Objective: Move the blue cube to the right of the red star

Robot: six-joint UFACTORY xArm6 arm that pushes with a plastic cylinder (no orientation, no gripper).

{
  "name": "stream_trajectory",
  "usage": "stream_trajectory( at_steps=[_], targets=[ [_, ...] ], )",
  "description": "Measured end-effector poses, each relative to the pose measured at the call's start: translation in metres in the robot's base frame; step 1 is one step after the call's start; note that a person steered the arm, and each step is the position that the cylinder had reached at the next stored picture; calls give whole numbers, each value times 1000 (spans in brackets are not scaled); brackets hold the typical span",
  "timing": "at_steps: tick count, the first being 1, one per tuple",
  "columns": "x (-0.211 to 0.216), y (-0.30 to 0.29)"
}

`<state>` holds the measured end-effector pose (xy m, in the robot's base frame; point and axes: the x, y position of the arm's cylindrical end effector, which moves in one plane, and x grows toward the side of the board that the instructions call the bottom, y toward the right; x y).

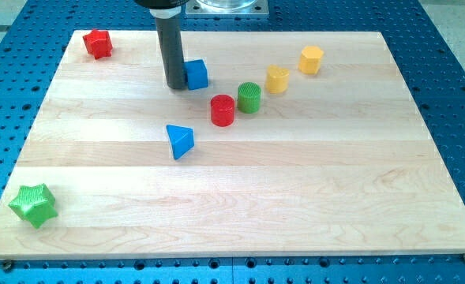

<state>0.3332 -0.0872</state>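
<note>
The blue cube [196, 74] sits on the wooden board near the view's top, left of centre. The red star [98, 43] lies at the board's top left corner, well to the left of the cube. My tip [175, 85] rests on the board right against the cube's left side, between the cube and the red star.
A red cylinder [223, 110] and a green cylinder [249, 97] stand right of and below the cube. Two yellow blocks [277, 79] [311, 59] trail toward the top right. A blue triangular block [180, 141] lies below the cube. A green star [33, 204] sits at the bottom left.
</note>
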Motion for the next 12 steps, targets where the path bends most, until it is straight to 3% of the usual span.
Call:
stream_trajectory(
  at_steps=[1,2,3,4,5,6,7,9,12],
  targets=[
    [19,0],
    [-22,21],
    [4,28],
    [-34,82],
    [-72,81],
    [-76,96],
    [-107,119],
    [-118,77],
    [-120,74]
  ],
)
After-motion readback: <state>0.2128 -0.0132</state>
